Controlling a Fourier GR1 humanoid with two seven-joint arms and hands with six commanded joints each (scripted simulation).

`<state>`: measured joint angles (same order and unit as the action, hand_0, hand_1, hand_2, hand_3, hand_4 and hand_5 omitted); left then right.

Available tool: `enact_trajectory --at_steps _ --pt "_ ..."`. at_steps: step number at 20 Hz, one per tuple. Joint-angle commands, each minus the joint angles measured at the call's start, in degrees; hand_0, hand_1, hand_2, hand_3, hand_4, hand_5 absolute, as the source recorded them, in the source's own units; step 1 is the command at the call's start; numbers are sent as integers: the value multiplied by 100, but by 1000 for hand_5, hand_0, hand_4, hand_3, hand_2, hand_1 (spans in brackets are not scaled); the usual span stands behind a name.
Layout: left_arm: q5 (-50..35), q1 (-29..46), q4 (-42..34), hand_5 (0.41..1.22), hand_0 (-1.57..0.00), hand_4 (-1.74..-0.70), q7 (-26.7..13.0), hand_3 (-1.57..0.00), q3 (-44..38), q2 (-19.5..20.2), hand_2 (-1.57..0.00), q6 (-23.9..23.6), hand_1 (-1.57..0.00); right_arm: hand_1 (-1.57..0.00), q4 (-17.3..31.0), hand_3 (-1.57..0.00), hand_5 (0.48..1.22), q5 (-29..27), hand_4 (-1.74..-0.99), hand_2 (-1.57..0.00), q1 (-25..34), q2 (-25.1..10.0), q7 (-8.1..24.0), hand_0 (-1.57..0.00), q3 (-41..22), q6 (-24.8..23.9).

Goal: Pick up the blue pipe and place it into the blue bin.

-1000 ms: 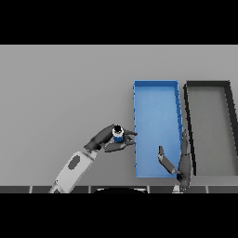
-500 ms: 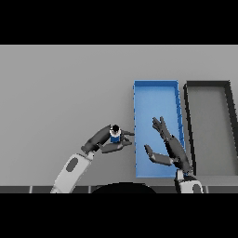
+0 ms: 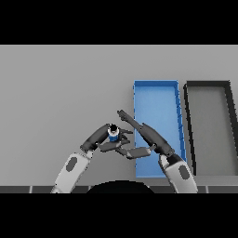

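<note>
My left hand (image 3: 103,138) is clamped on the pipe (image 3: 113,134), left of the blue bin (image 3: 157,84). My right hand (image 3: 139,135), fingers spread, reaches beside it.

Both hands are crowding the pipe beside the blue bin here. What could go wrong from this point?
1. The right hand reaches across the bin's left wall toward the pipe, which the left hand holds; the hands could collide or knock it loose.
2. The pipe is outside the bin, near its wall; a low carry might catch it.
3. A black bin sits just beyond; overshooting could land the pipe there.
</note>
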<state>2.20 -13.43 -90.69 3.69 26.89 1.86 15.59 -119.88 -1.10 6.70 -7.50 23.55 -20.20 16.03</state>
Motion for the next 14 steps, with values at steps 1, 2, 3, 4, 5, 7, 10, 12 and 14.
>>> enact_trajectory --at_steps 1,2,3,4,5,7,10,12,14 --pt "37 19 35 1221 -1571 -1464 29 -1571 4 -16 -1571 19 -1571 0 -17 1 555 11 -1268 -46 198 30 34 1 -84 36" --pt "-5 -11 76 1221 -1571 -1464 -12 -1571 -36 -51 -1571 75 -1571 0 13 1 554 -25 -1253 -48 441 51 131 1 -79 43" --pt "-65 -48 128 1221 -1571 -1465 -82 -1571 -88 -88 -1571 136 -1571 -2 40 1 551 5 -1242 -52 625 62 158 1 -115 59" --pt "-107 2 104 1221 -1571 -1467 -58 -1571 -90 -85 -1571 224 -1571 -10 63 1 545 27 -1232 -59 778 103 296 -3 -177 55" --pt "-134 75 58 1221 -1571 -1469 -44 -1571 -99 -96 -1571 256 -1571 -16 134 1 540 -11 -1223 -66 925 87 385 -7 -159 109" --pt "-45 24 69 1221 -1571 -1470 -162 -1571 -167 -122 -1571 218 -1571 -25 333 1 526 -37 -1196 -77 1208 153 654 -16 -181 151" --pt "126 32 69 1221 -1571 -1467 -153 -1571 -171 -164 -1571 224 -1571 -55 708 -7 507 -41 -1192 -110 1589 288 761 -34 -175 220" --pt "179 68 133 1221 -1571 -1462 -197 -1571 -239 -117 -1571 302 -1571 -218 839 -128 487 -116 -1233 -261 1723 243 799 -168 -131 351" --pt "104 55 60 1221 -1571 -1560 -362 -1571 -256 -187 -1571 361 -1571 -530 1016 -401 489 -159 -1331 -538 1867 324 707 -507 -155 448"
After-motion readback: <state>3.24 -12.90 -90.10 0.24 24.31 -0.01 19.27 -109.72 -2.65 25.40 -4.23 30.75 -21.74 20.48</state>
